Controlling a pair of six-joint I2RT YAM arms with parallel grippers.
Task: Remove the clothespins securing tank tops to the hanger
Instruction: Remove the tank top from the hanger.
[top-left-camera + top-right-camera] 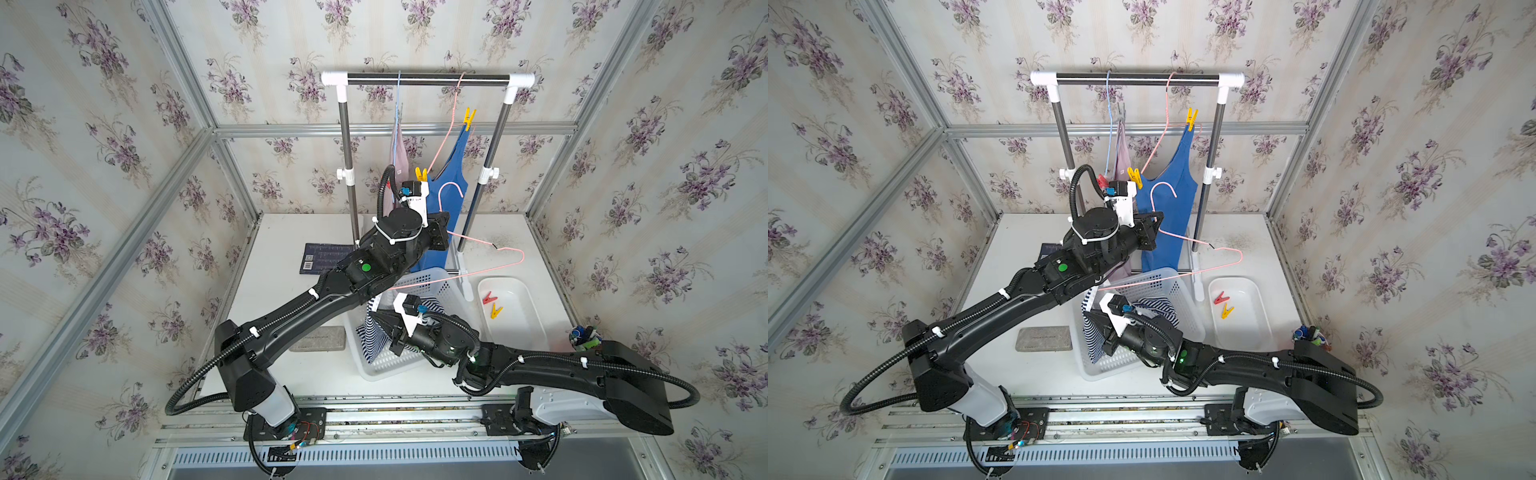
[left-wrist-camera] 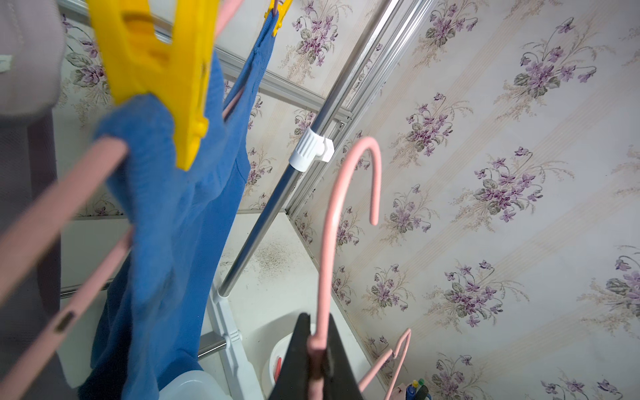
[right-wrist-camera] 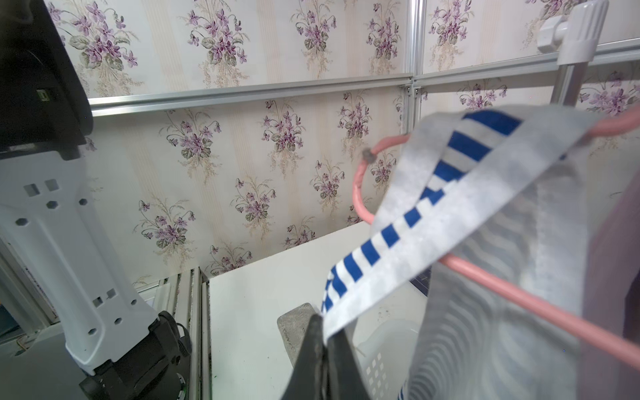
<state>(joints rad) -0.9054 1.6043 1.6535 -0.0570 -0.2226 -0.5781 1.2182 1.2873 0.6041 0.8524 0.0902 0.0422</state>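
My left gripper [image 2: 317, 349] is shut on the neck of a loose pink hanger [image 1: 490, 257], held above the white basket [image 1: 419, 282]. From that hanger's bar hangs the striped tank top [image 1: 376, 336], and my right gripper [image 3: 323, 343] is shut on its strap [image 3: 433, 207]. On the rack, the blue tank top [image 1: 451, 195] hangs from another pink hanger, pinned by two yellow clothespins [image 1: 468, 118] [image 1: 421, 173]. The mauve tank top [image 1: 399, 153] hangs beside it on a blue hanger, with a red clothespin [image 1: 1102, 181] on it.
A white tray [image 1: 515, 328] at the right holds a red clothespin [image 1: 489, 297] and a yellow clothespin [image 1: 496, 311]. The rack's posts [image 1: 482, 195] stand behind the basket. A dark booklet [image 1: 324, 257] and a grey block [image 1: 318, 338] lie at the left.
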